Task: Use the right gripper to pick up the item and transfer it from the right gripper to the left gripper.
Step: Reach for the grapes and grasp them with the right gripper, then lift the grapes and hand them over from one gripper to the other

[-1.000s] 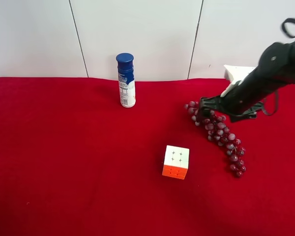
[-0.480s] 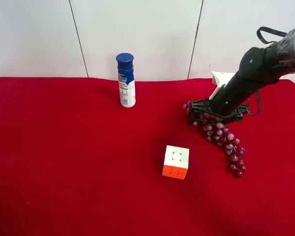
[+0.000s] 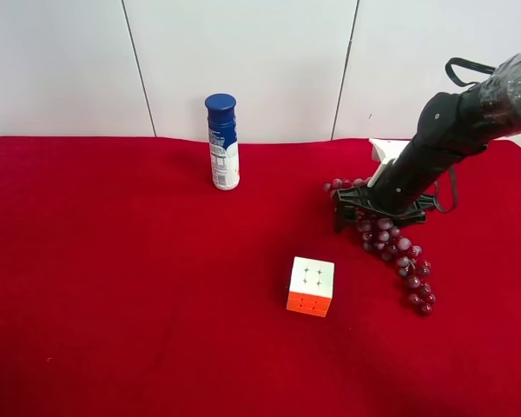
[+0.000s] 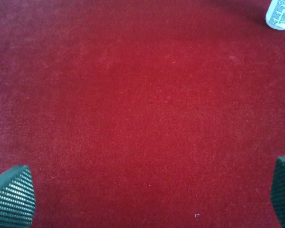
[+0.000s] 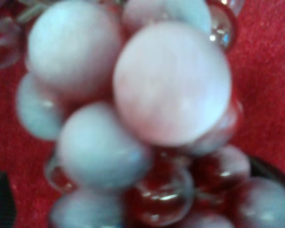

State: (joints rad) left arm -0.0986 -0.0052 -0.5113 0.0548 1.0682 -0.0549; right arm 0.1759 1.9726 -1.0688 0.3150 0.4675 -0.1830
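Dropped my right end effector (image 3: 378,211) lower onto grapes (image 3: 405,261), arm slanting steeply, jaws spread wide round bunch's top, not clamped; left end effector (image 4: 147,194) gaping too, empty.

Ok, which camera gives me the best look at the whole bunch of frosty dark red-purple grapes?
Exterior high: it shows the full bunch of frosty dark red-purple grapes on the red cloth, its upper end under the right claw. Right wrist shows only a few blurred grapes up close. Left wrist shows none, just cloth.
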